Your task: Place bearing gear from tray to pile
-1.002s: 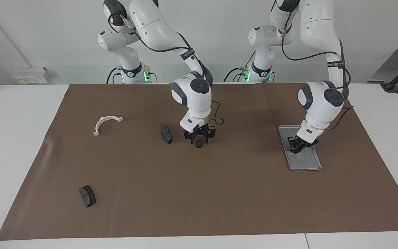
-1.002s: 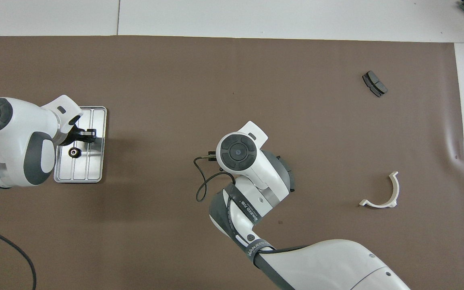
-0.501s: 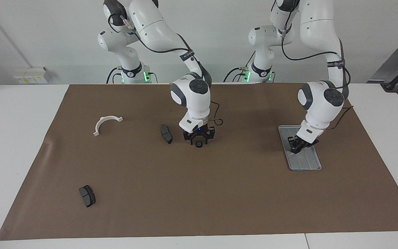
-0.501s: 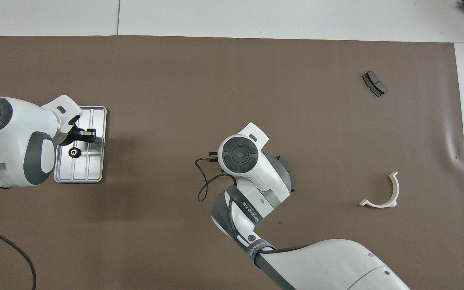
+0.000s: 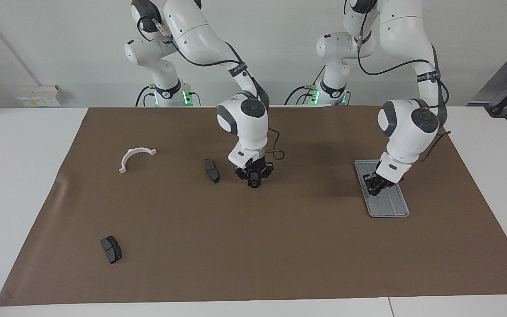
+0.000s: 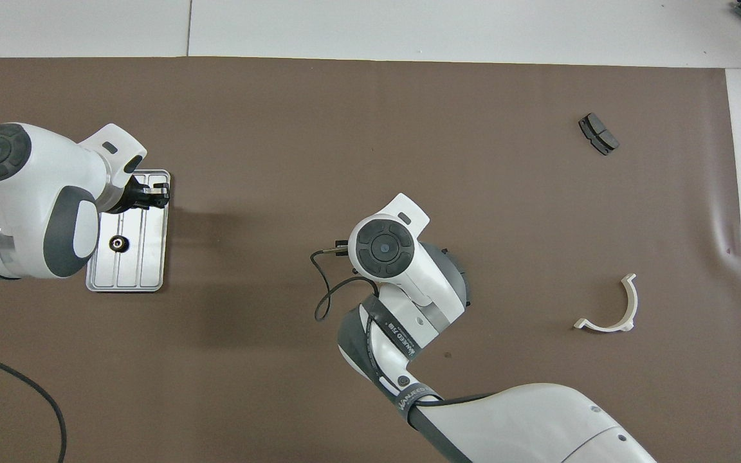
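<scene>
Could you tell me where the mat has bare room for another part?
The widest bare stretch runs along the mat's edge farthest from the robots, from the lone brake pad to the tray. The mat between the tray and the right end effector is bare too. Crowded: that end effector beside a second brake pad; left end effector over the tray.

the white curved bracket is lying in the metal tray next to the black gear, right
Not quite. The white curved bracket is not in the metal tray; it lies on the brown mat toward the right arm's end of the table. The black gear does lie in the tray. The overhead view shows both.
</scene>
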{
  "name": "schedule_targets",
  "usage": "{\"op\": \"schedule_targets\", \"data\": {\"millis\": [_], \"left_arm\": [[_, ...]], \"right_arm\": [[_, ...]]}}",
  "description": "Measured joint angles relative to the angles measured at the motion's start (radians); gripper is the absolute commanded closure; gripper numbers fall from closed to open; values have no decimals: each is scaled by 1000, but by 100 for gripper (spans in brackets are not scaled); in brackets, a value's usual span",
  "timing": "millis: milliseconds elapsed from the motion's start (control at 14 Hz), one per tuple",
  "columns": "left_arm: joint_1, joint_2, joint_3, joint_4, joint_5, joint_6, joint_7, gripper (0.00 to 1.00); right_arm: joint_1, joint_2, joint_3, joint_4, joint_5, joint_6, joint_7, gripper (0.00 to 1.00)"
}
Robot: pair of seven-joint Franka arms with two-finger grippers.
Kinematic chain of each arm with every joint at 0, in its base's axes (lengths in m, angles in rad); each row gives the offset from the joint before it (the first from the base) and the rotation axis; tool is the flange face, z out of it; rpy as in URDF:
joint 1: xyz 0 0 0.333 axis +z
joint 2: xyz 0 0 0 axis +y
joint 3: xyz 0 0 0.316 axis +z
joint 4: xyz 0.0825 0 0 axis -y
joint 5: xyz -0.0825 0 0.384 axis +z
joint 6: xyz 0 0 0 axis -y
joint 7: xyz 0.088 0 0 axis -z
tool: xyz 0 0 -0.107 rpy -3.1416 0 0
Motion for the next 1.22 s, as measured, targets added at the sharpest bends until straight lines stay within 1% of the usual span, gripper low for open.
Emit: {"op": "schedule_targets", "data": {"millis": [286, 430, 573, 716, 859, 1074, 1145, 1217], "left_arm": [[-123, 0, -4, 2, 0, 0, -215, 87], [-186, 0, -5, 2, 0, 4, -317, 86], [-245, 0, -6, 3, 0, 26, -414, 85], [-310, 0, -7, 3, 0, 39, -491, 84], [-384, 1, -8, 3, 0, 50, -570, 81], [-483, 16, -8, 15, 0, 77, -667, 76], [-504, 27, -8, 28, 0, 80, -681, 65], [-519, 40, -7, 42, 0, 81, -687, 48]], "right_arm": [[-5, -6, -12, 4, 0, -10, 0, 100], [-46, -48, -20, 15, -6, -70, -6, 100], [-118, -122, -22, 18, -14, -156, -60, 100], [-214, -176, -23, 15, -14, -192, -136, 100], [-321, -181, -23, 11, -14, -166, -234, 100], [-463, -151, -23, 4, -14, -90, -388, 100], [-499, -139, -23, 3, -14, -71, -425, 100], [-532, -126, -22, 3, -13, -53, -456, 100]]}}
